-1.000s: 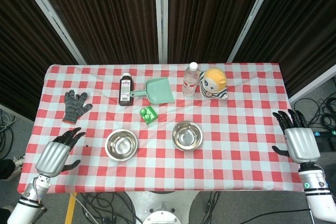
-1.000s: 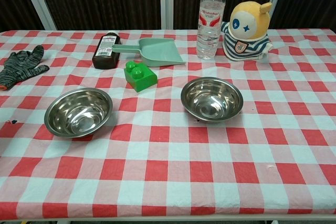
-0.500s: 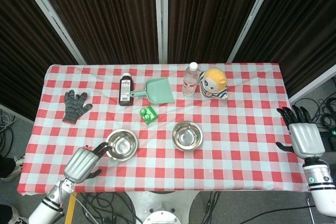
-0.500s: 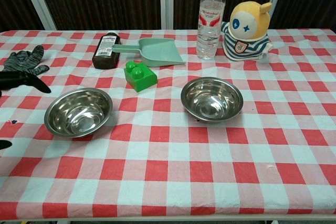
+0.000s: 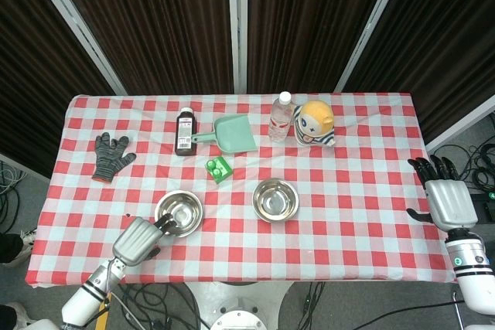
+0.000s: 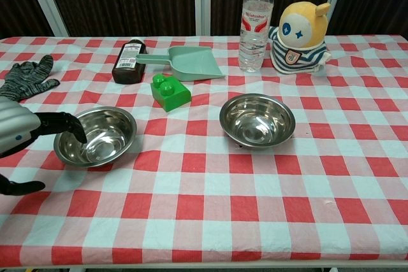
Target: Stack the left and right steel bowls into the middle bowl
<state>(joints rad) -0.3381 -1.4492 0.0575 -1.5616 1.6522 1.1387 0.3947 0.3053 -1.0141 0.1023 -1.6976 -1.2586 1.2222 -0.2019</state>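
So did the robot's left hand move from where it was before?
Yes. The left hand went rightward across the table edge to the left steel bowl, which stayed put. Its fingers now reach over the bowl's rim.

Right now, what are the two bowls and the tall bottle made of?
The left bowl and the other bowl look like polished steel: silvery and mirror-shiny, with reflections inside. The tall bottle seems to be clear plastic with a white cap, since you can see through it. The left hand has its fingers at the left bowl's rim.
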